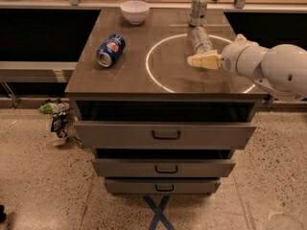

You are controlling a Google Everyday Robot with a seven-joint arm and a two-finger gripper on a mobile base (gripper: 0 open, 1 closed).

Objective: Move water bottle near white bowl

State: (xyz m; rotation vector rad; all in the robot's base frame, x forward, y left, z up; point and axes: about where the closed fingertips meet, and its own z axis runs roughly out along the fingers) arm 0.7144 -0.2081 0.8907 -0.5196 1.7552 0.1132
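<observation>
The water bottle (200, 39) lies on its side on the cabinet top, at the back middle of a white ring mark. The white bowl (135, 11) stands at the back left of the top. My gripper (201, 60) reaches in from the right on a white arm, its pale fingers just in front of the bottle's near end, close to it. It holds nothing that I can see.
A blue soda can (111, 50) lies on its side at the left of the cabinet top (144, 80). A silver can (198, 8) stands upright at the back, just behind the bottle. The top drawer (165, 134) below stands slightly open.
</observation>
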